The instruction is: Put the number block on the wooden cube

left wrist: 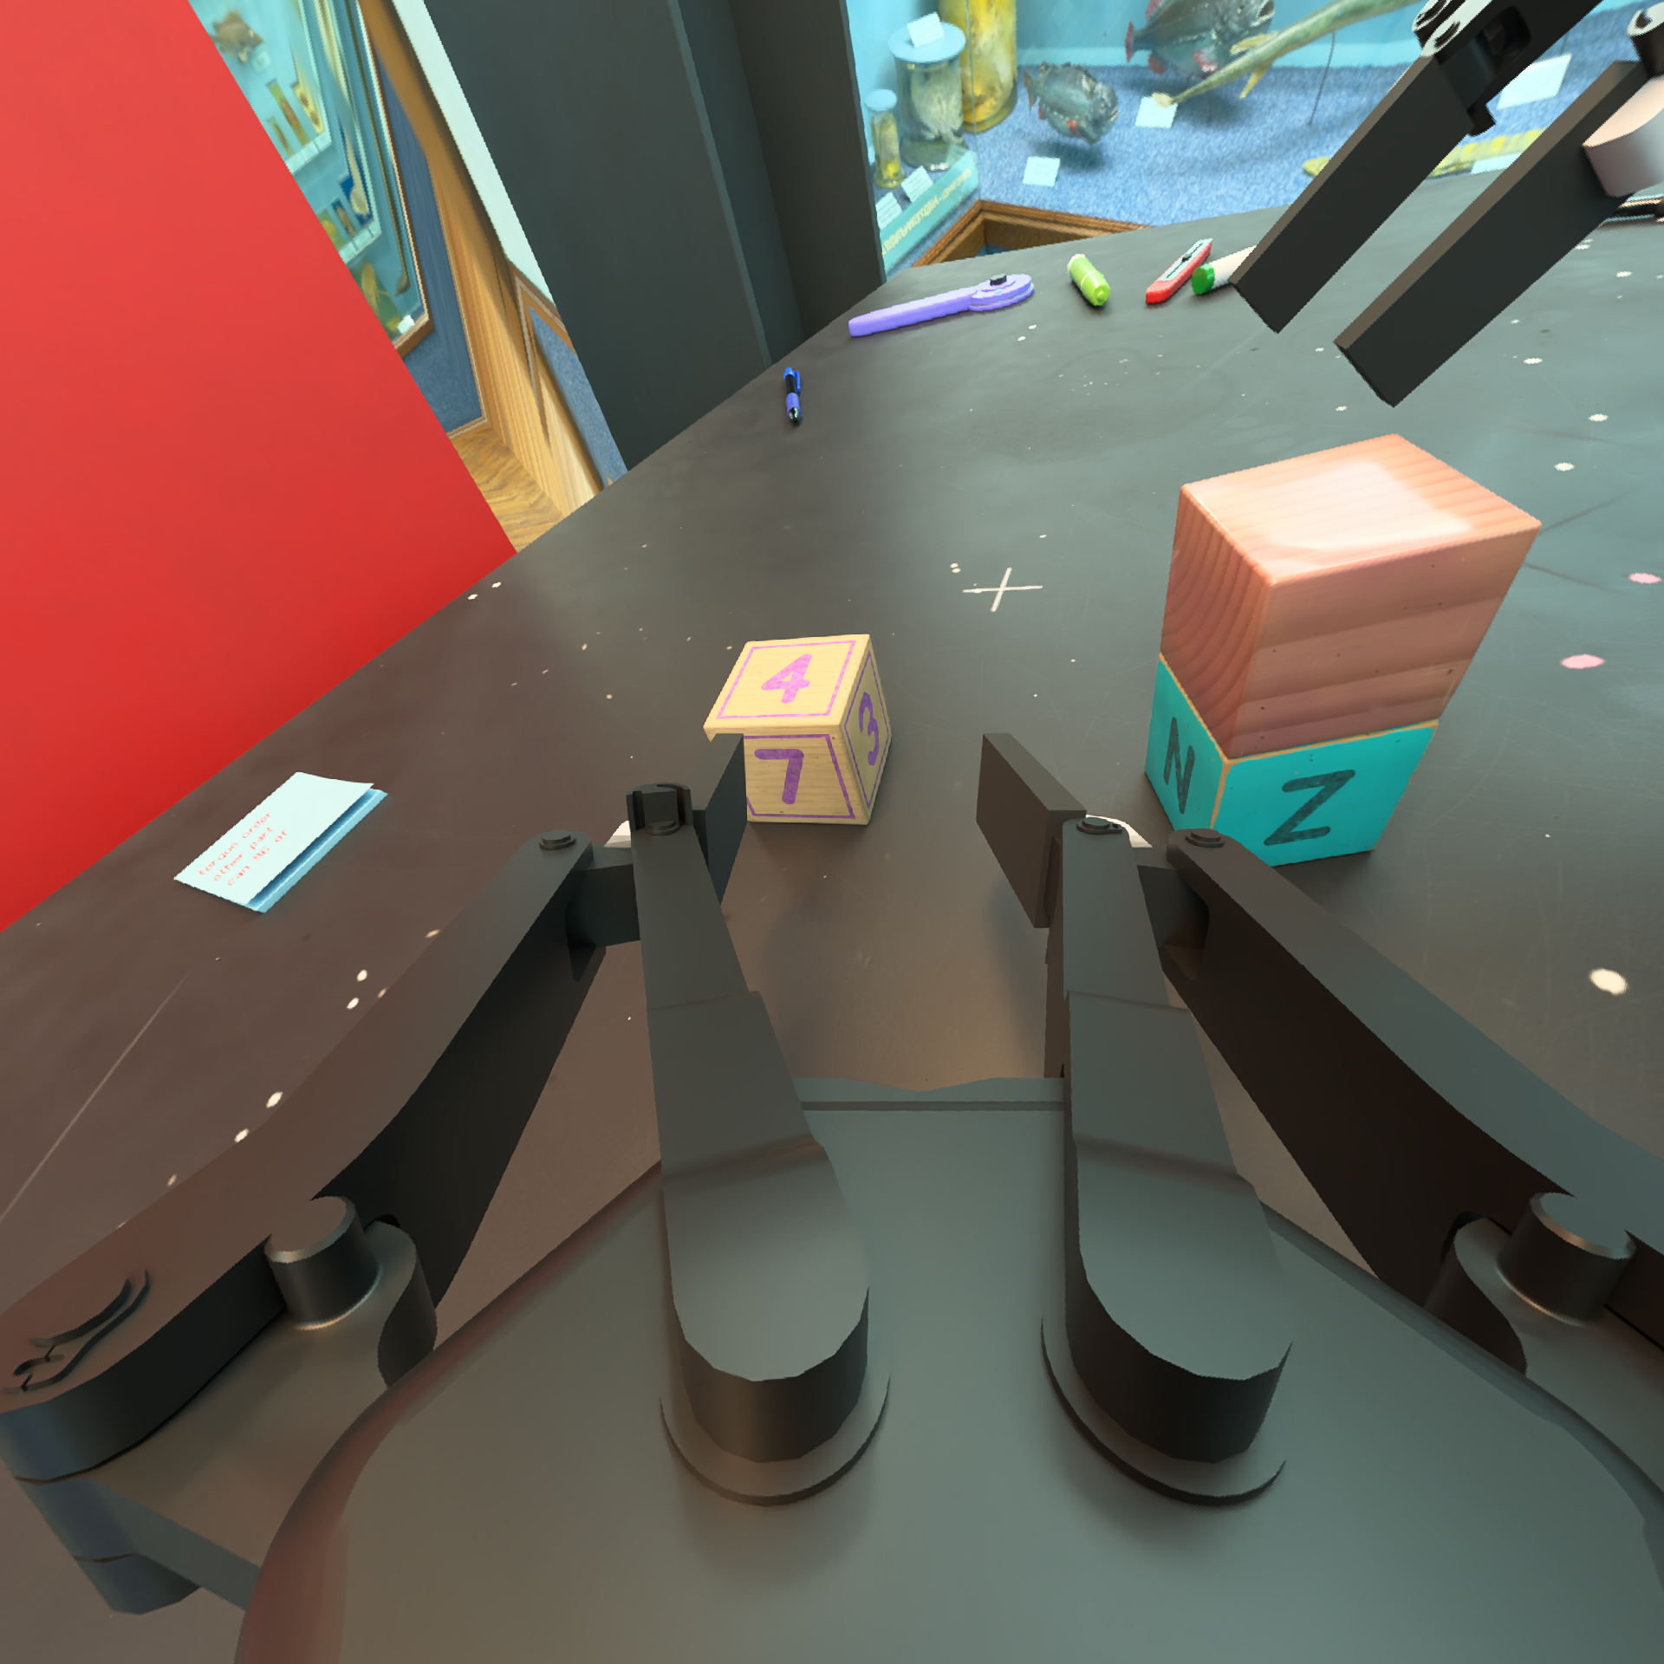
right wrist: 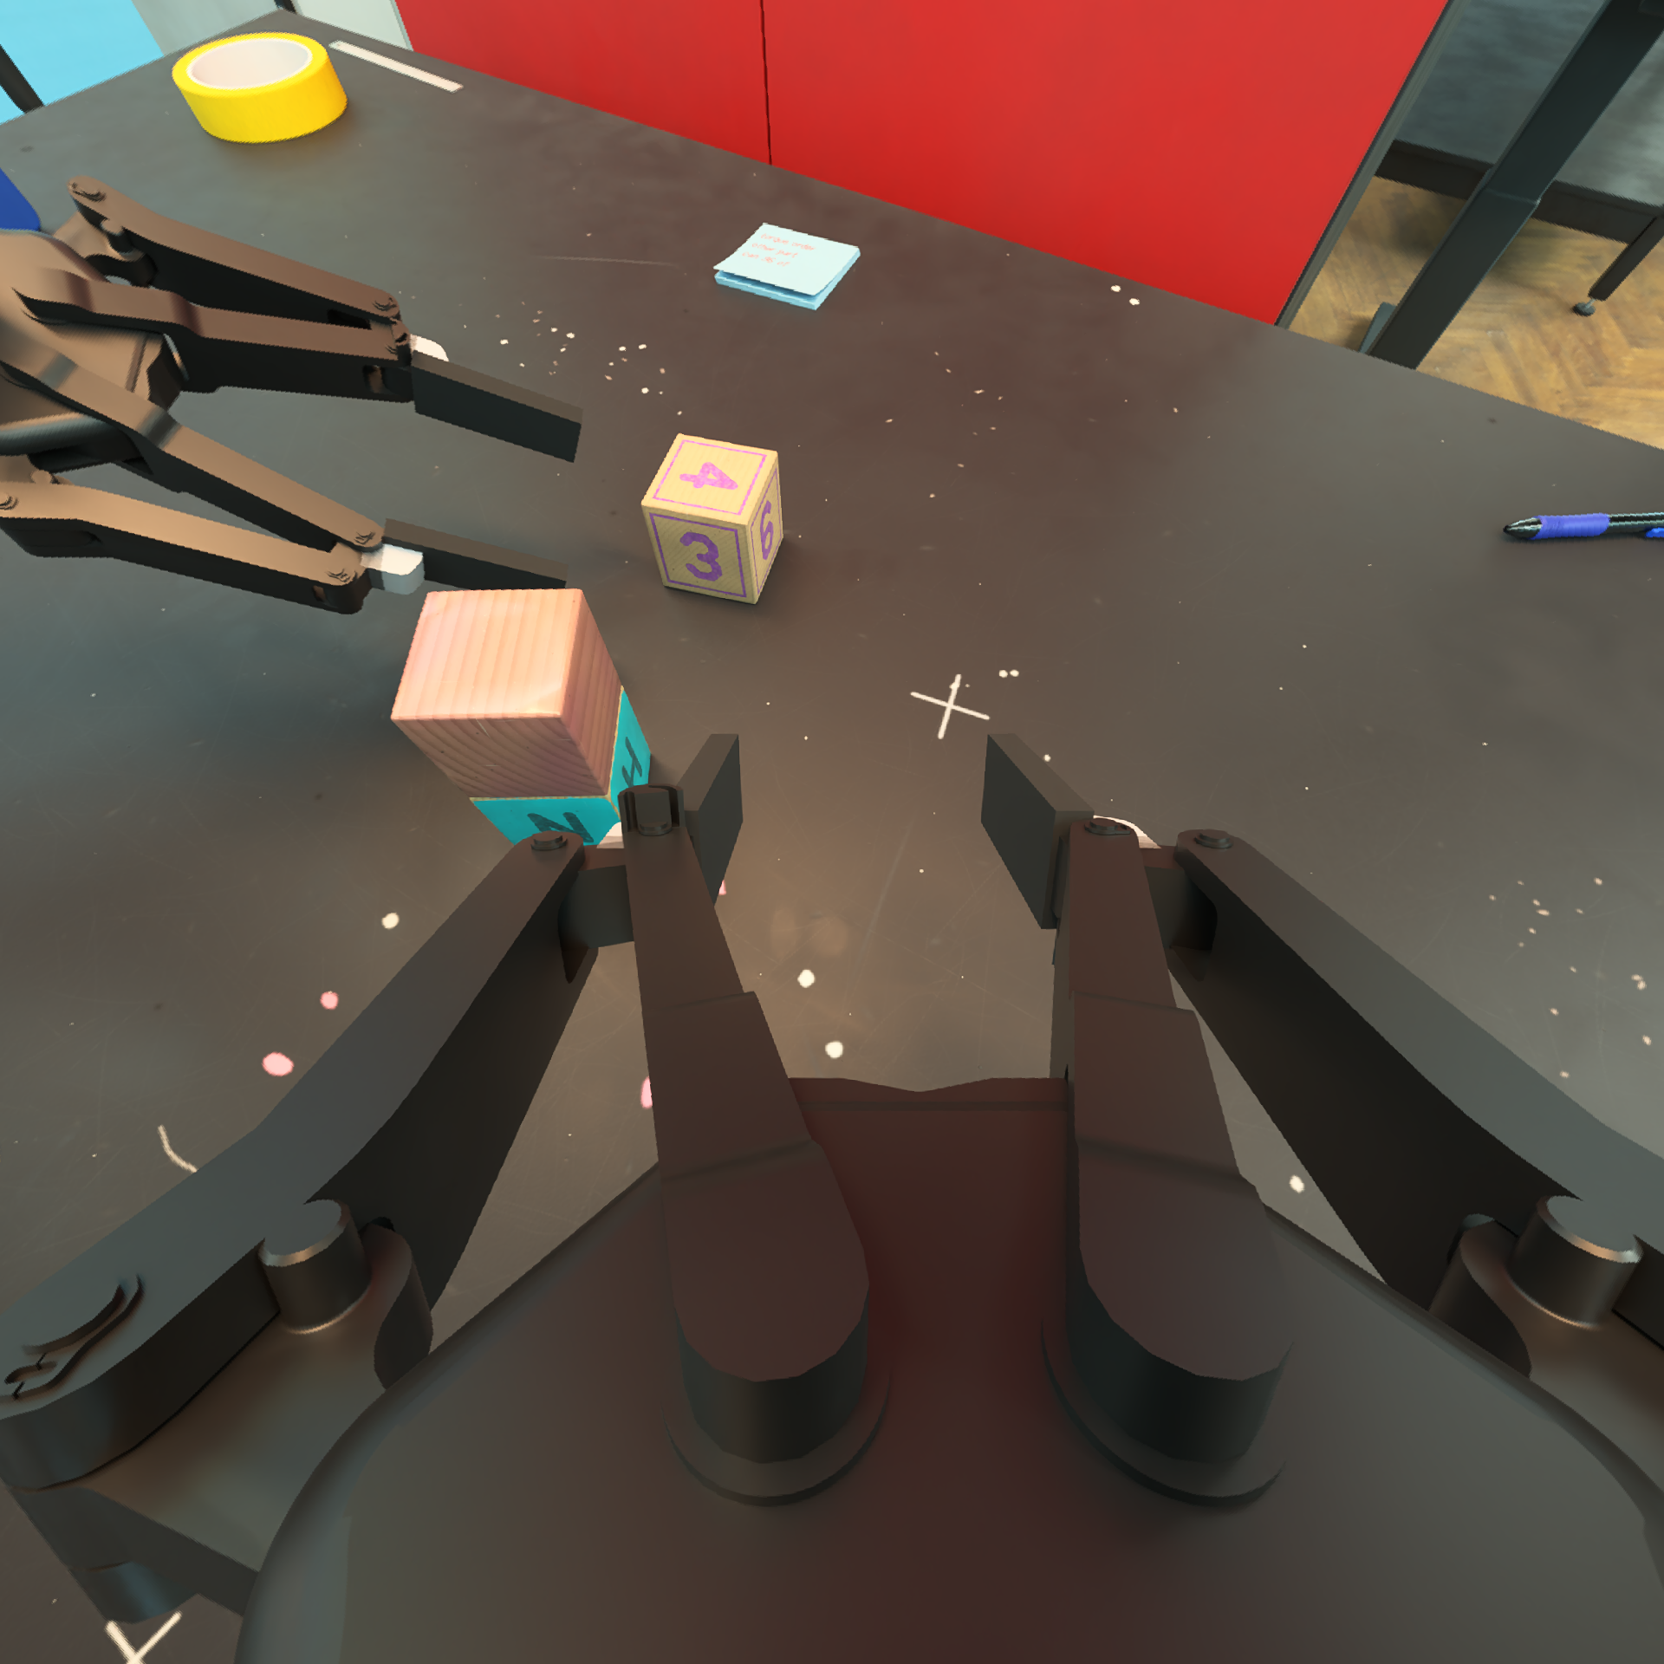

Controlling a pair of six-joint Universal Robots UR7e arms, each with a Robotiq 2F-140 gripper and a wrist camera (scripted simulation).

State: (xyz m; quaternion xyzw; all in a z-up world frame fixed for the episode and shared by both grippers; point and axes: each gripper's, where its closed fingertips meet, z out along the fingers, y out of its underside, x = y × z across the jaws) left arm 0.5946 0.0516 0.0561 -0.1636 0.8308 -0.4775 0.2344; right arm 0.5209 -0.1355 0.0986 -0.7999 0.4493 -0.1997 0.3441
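While the number block (left wrist: pixel 804 731) sits free on the dark table (left wrist: pixel 900 468), the left gripper (left wrist: pixel 860 792) hovers low just short of it, jaws spread wide and holding nothing, apparently lined up for a sideways grasp. Off to the right, the wooden cube (left wrist: pixel 1333 585) rests atop a teal letter block (left wrist: pixel 1297 792), so the target face stands high. Farther off, the right gripper (right wrist: pixel 860 792) hangs splayed and empty, seemingly kept clear. Paint flecks and a chalk cross (left wrist: pixel 1001 590) mark the tabletop; a red panel (left wrist: pixel 180 405) stands behind, with glass display cases (left wrist: pixel 1080 108) beyond.
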